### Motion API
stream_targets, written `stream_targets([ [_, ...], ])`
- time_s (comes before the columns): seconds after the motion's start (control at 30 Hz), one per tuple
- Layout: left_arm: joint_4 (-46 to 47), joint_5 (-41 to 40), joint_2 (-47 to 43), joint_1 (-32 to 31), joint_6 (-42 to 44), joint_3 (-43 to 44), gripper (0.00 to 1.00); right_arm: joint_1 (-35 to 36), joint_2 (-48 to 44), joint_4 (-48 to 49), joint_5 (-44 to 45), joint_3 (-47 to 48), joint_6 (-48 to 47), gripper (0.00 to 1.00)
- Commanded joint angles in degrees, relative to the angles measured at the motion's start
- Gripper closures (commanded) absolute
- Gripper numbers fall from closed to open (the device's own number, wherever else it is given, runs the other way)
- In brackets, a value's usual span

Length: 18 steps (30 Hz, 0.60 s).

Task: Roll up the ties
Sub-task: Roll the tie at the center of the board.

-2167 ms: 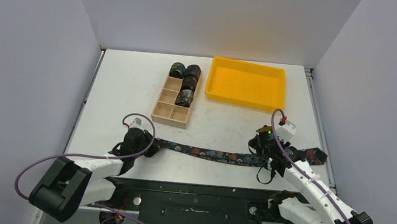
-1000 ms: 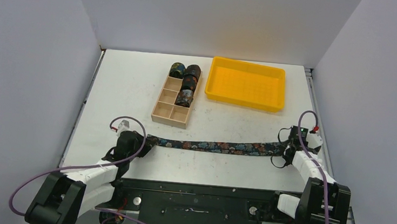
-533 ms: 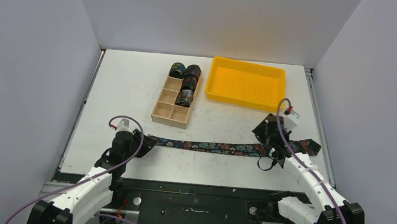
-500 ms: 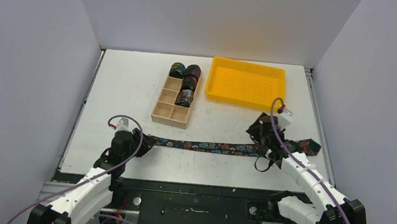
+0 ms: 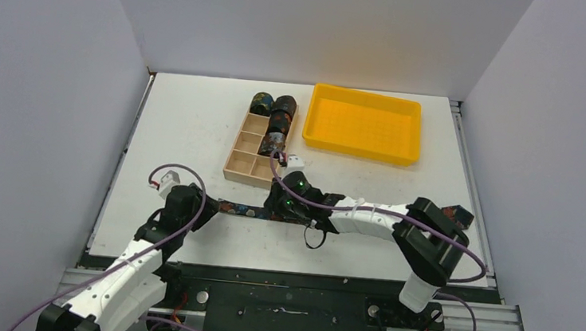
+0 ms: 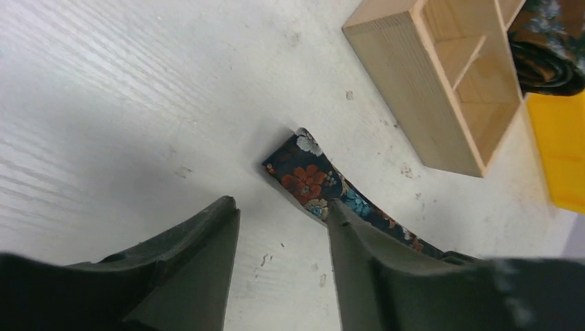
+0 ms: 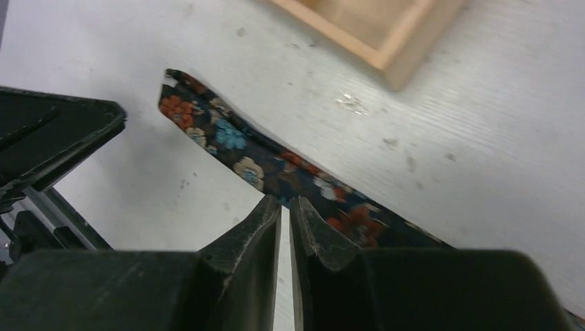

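Observation:
A long dark floral tie [image 5: 246, 210] lies flat across the near table, its wide end [image 5: 455, 216] at the right. My left gripper [image 5: 210, 206] stands open just short of the narrow end [image 6: 307, 181]. Nothing is between its jaws [image 6: 281, 202], though the right finger [image 6: 345, 227] hovers above the tie's edge. My right arm reaches leftwards over the tie. Its gripper [image 5: 278, 207] is shut, with the tips [image 7: 285, 200] empty above the tie's near edge [image 7: 234, 141] a little way from the narrow end. Four rolled ties [image 5: 262, 102] [image 5: 282, 110] [image 5: 273, 143] sit in the box.
The light wooden compartment box [image 5: 251, 166] stands just beyond the tie, close to the right gripper, and shows in the left wrist view [image 6: 421, 76]. A yellow tray [image 5: 359, 149] sits at the back right. White walls close in three sides.
The right gripper has travelled left along the tie from its wide end to near the narrow end and closed. The left gripper has opened and let go of the narrow end.

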Motion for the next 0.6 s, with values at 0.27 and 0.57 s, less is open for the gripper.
stream_targets([
  [0.27, 1.97, -4.55, 5.85, 0.52, 4.65, 6.52, 0.09, 3.75, 11.36, 7.43, -1.91, 10.13, -3.04, 0.95],
  [0.57, 10.70, -5.03, 7.12, 1.25, 2.19, 0.69, 0.33, 5.46, 14.03, 8.68, -2.86, 12.05, -1.78, 0.95],
])
